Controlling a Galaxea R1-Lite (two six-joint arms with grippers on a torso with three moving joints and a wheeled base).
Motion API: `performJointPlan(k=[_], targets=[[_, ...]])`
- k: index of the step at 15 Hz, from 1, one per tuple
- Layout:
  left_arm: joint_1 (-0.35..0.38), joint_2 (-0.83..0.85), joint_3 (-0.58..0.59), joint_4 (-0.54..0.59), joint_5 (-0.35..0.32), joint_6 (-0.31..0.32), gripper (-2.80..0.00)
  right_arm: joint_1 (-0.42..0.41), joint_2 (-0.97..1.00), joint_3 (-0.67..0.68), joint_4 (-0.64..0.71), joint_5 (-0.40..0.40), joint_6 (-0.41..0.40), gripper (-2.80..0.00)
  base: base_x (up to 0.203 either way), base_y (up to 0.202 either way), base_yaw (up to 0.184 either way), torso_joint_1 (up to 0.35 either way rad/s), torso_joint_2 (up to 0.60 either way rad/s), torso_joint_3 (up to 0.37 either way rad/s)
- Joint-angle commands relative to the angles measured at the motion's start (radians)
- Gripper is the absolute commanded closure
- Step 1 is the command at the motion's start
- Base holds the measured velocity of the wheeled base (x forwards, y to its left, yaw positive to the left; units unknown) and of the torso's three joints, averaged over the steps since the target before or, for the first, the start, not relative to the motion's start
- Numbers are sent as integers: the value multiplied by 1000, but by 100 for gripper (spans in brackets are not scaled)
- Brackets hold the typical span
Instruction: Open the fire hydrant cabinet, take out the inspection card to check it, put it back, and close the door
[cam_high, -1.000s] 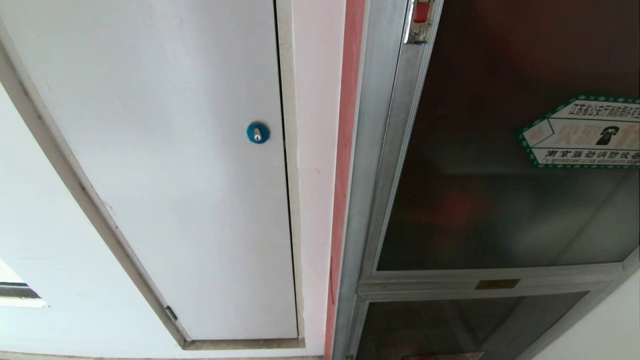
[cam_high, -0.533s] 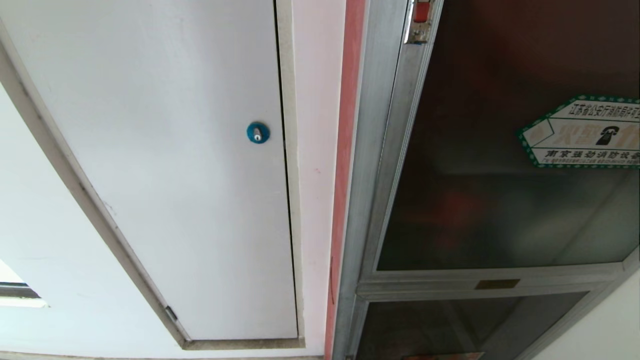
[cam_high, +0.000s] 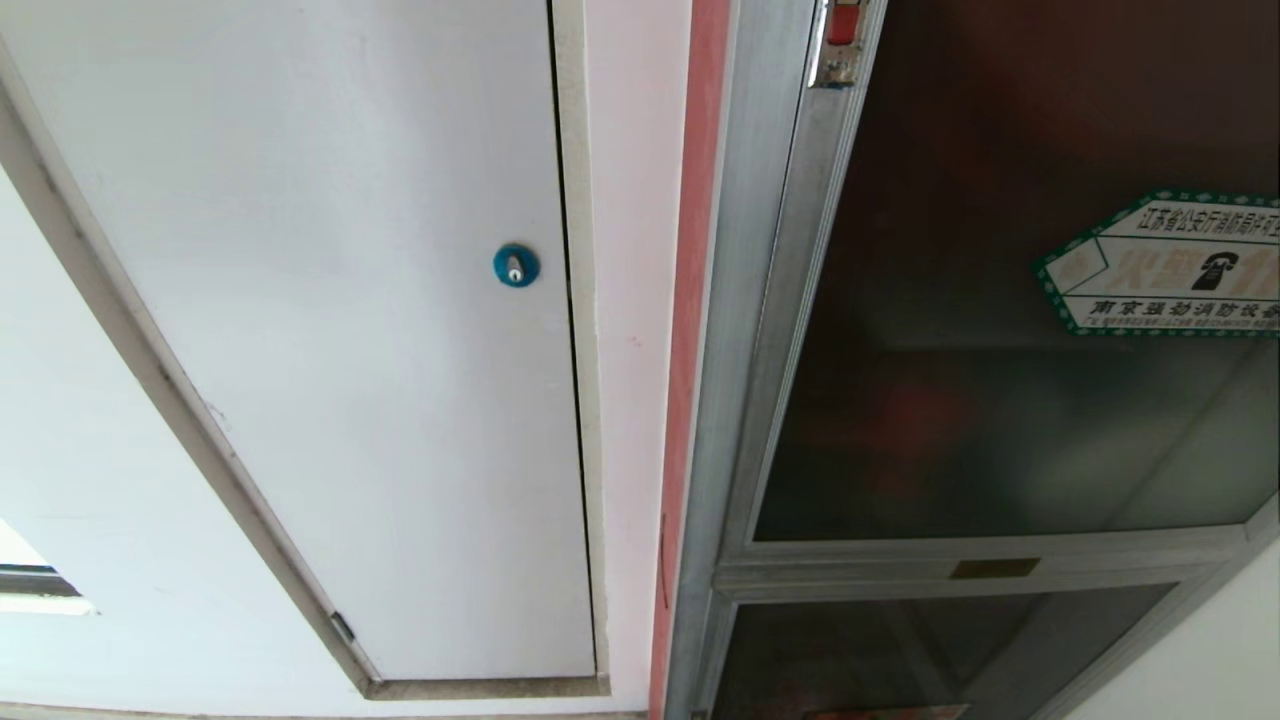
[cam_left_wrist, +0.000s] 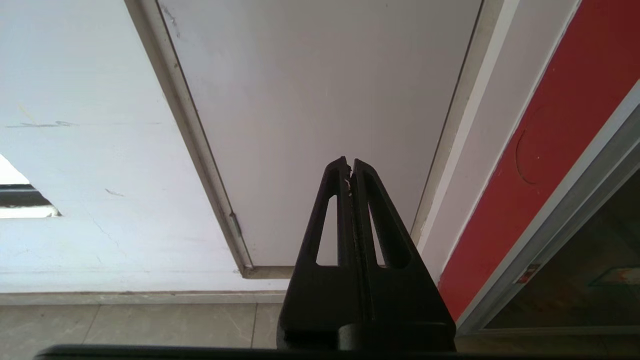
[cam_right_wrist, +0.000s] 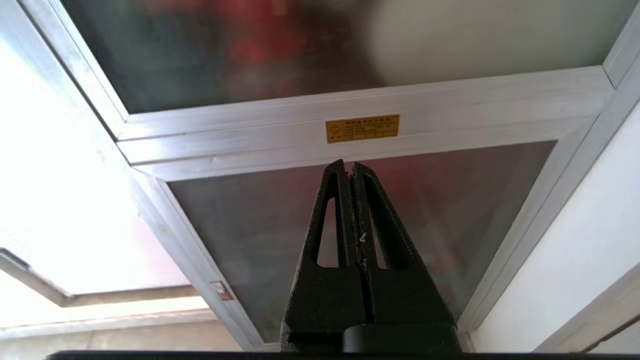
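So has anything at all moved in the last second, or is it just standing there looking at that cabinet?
Nothing visibly changed. The door is shut with its red latch untouched, beside the white door, as before. Neither arm shows from the head; the left gripper and right gripper are both closed and empty.

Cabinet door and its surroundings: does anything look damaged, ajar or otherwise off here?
Nothing stands out. The door sits shut in the cabinet frame, its red latch in place and the telephone sticker flat on the glass. Both grippers, left and right, are shut and empty, touching nothing.
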Motion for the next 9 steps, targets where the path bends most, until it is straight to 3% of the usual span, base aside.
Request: performJointPlan(k=[1,6,9], targets=[[0,1,0,0,0,0,0,0,0,0,-1,-2,0,0,0,0,0,0,0,0],[0,1,0,0,0,0,0,1,31,-137,43,-3,2,0,0,0,0,0,0,0],[0,1,0,0,0,0,0,2,149,-249,60,44,2,0,0,0,0,0,0,0]])
